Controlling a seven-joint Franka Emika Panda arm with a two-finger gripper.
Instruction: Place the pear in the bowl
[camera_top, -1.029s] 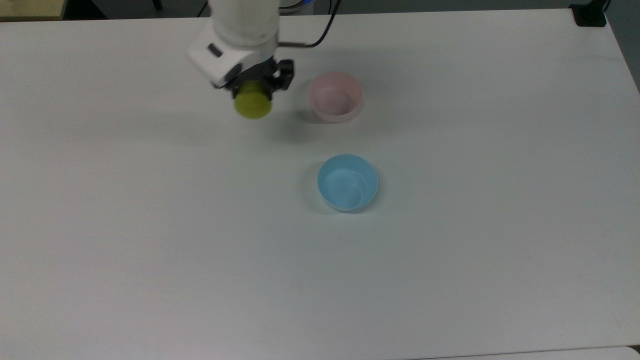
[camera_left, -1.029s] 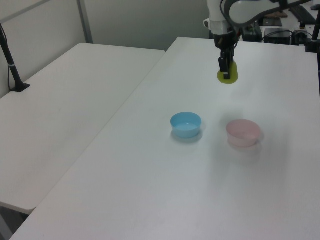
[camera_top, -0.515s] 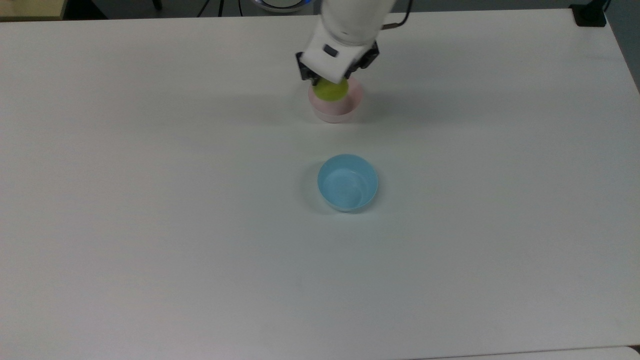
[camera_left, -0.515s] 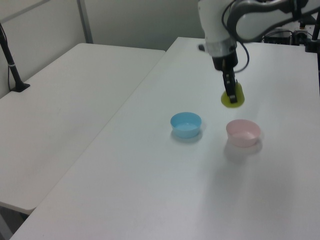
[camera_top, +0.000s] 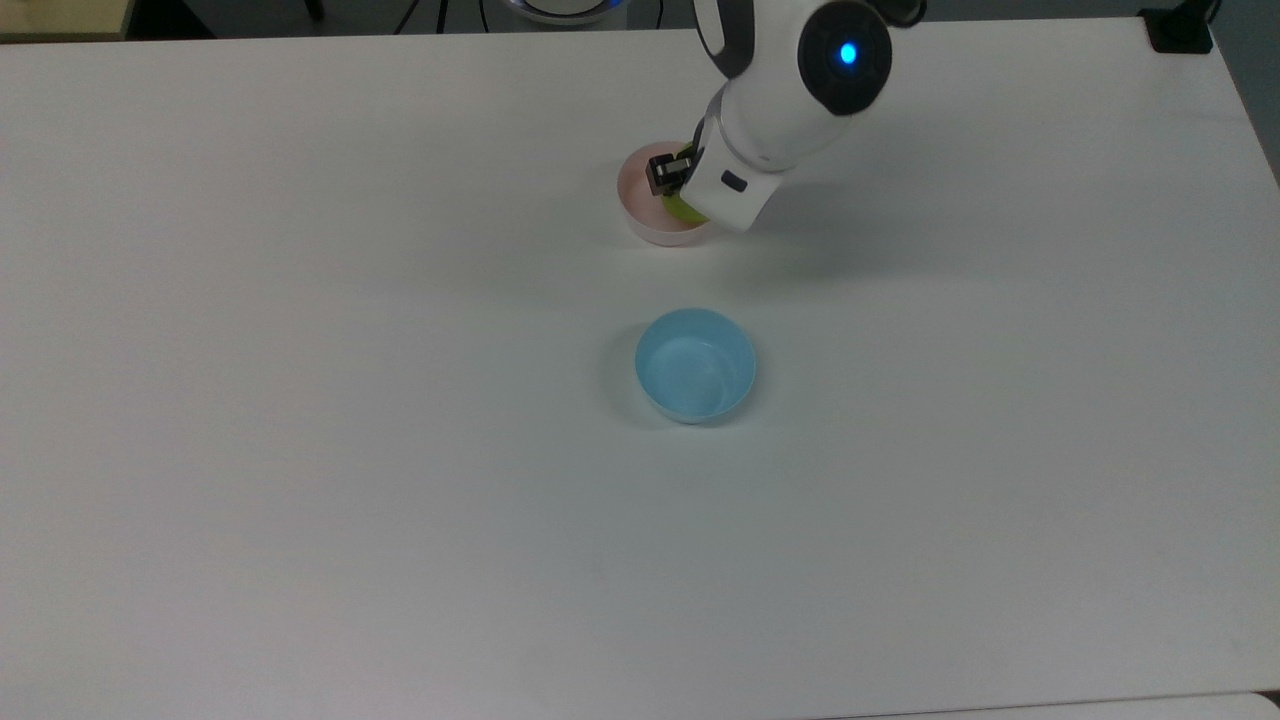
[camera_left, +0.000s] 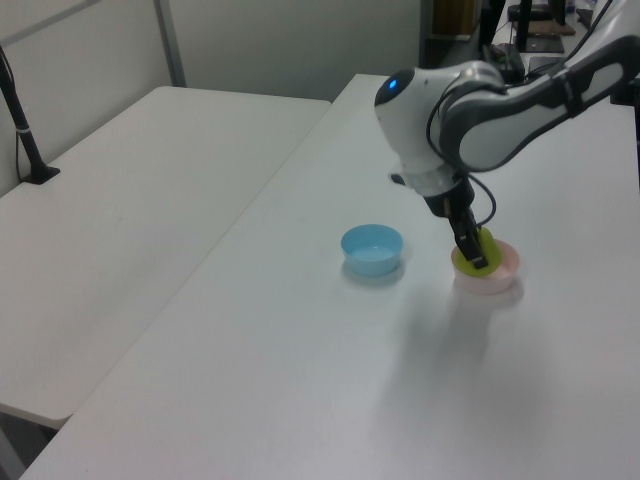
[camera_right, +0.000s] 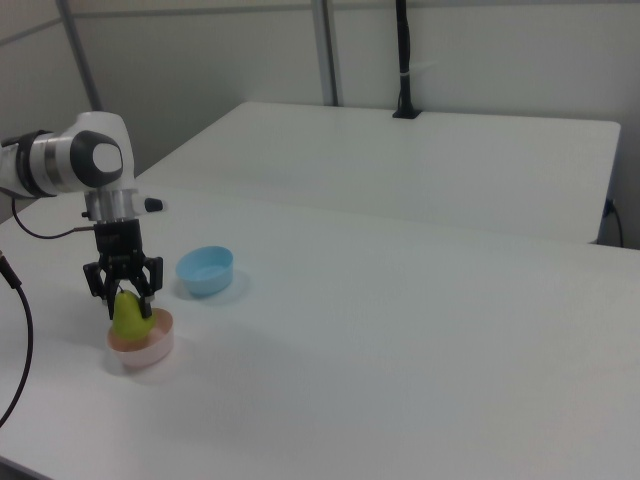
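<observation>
Pink bowl (camera_right: 141, 345) holds the pear (camera_right: 130, 318), base apparently resting inside; gripper (camera_right: 124, 290) pinches its narrow top. Open the fingers gently, then lift straight up, clear of the blue bowl (camera_right: 205, 271) beyond

Light blue bowl (camera_top: 695, 365) upright on white table (camera_top: 300, 450), second table (camera_left: 130, 230) beside

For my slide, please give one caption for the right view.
The gripper lowers the pear into the pink bowl, beside the blue bowl.
</observation>
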